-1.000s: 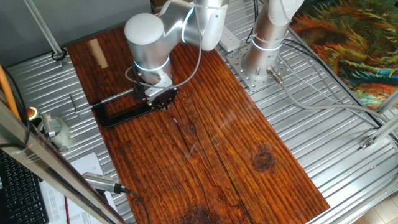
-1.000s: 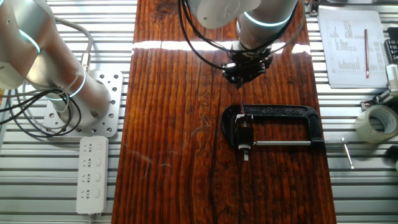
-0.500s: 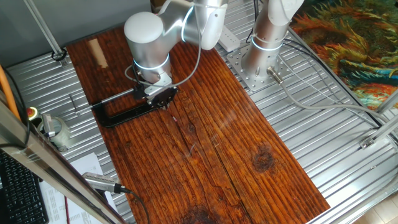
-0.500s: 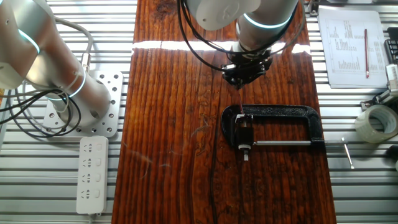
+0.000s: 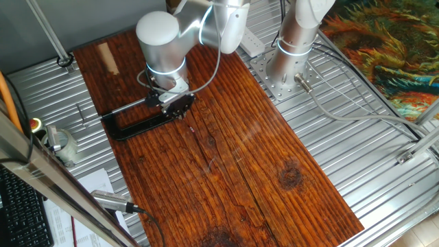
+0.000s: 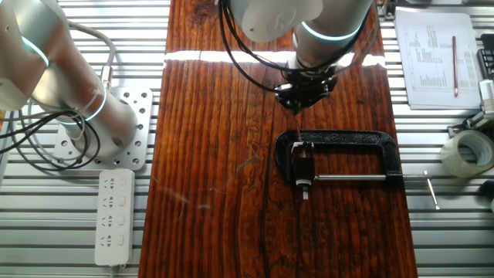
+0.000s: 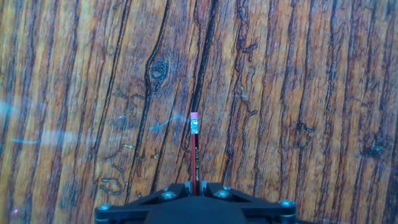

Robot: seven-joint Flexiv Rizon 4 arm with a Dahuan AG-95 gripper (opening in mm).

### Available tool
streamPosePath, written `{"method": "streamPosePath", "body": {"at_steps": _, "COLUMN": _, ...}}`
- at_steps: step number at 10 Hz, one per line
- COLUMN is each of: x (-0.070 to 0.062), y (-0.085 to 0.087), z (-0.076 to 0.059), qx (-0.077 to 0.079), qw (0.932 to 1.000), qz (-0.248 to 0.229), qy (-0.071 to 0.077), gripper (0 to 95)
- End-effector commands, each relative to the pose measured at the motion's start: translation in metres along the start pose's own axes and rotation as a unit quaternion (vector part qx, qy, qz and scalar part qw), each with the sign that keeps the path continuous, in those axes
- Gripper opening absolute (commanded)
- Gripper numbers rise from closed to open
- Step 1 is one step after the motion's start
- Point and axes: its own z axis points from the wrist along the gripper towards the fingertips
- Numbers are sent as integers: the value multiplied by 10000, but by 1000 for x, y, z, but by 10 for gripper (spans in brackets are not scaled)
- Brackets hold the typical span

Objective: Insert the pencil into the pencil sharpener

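My gripper [image 7: 194, 185] is shut on the pencil [image 7: 194, 149], a thin red-and-black stick whose pink end points away from me over the bare board. In the other fixed view the gripper [image 6: 299, 99] hovers just above the black C-clamp [image 6: 363, 140]. The pencil [image 6: 299, 122] reaches down toward the clamp's left jaw, where the small dark pencil sharpener [image 6: 302, 164] is held. In one fixed view the gripper [image 5: 180, 110] is at the right end of the clamp [image 5: 134, 125], and the sharpener is visible beside the hand.
The clamp's silver rod [image 6: 363, 179] sticks out to the right. A pale patch of reflected light lies at the board's far corner. A tape roll [image 6: 469, 152], papers [image 6: 436, 58], a power strip [image 6: 113, 216] and a second arm's base [image 6: 116, 127] flank the board.
The hand has shifted very slightly toward the clamp. The pencil stays in the grip.
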Motion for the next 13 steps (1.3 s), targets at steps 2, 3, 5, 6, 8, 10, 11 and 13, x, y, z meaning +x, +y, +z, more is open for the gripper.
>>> {"method": "streamPosePath", "body": {"at_steps": 2, "x": 3, "y": 2, "z": -1, "qx": -1, "qw": 10000, "qz": -17, "qy": 13, "gripper": 0}}
{"method": "streamPosePath", "body": {"at_steps": 3, "x": 5, "y": 2, "z": -2, "qx": -1, "qw": 10000, "qz": -25, "qy": 11, "gripper": 0}}
{"method": "streamPosePath", "body": {"at_steps": 5, "x": 8, "y": 3, "z": -1, "qx": 3, "qw": 10000, "qz": -29, "qy": -1, "gripper": 0}}
{"method": "streamPosePath", "body": {"at_steps": 6, "x": 9, "y": 4, "z": 0, "qx": 6, "qw": 10000, "qz": -28, "qy": -6, "gripper": 0}}
{"method": "streamPosePath", "body": {"at_steps": 8, "x": 10, "y": 4, "z": 0, "qx": 7, "qw": 10000, "qz": -22, "qy": -1, "gripper": 0}}
{"method": "streamPosePath", "body": {"at_steps": 10, "x": 11, "y": 4, "z": -1, "qx": 4, "qw": 10000, "qz": -42, "qy": 13, "gripper": 0}}
{"method": "streamPosePath", "body": {"at_steps": 11, "x": 12, "y": 5, "z": -1, "qx": 4, "qw": 10000, "qz": -52, "qy": 14, "gripper": 0}}
{"method": "streamPosePath", "body": {"at_steps": 13, "x": 13, "y": 5, "z": -2, "qx": 4, "qw": 10000, "qz": -62, "qy": 4, "gripper": 0}}
